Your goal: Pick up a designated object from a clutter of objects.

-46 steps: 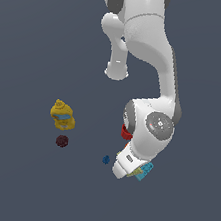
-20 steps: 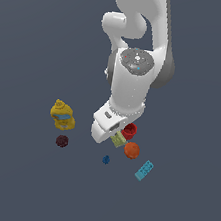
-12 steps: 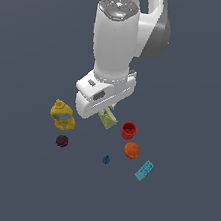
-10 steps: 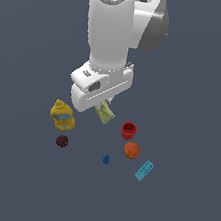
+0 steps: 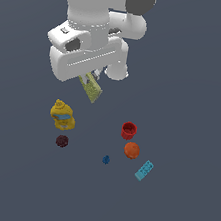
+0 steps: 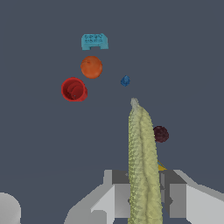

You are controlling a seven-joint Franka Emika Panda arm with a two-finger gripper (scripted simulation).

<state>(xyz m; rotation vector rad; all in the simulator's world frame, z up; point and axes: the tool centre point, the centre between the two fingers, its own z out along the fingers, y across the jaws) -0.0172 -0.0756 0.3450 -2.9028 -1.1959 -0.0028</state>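
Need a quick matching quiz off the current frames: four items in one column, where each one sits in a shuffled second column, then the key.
Things:
1. yellow-green box
2. orange ball
3. dark maroon ball
4. cyan brick

Places or states:
A. just below the yellow bottle in the exterior view
B. lifted off the surface, clamped in the claw
C. farthest toward the exterior view's right
D. right beside the red cup, between it and the brick

Pairs: 1-B, 2-D, 3-A, 4-C
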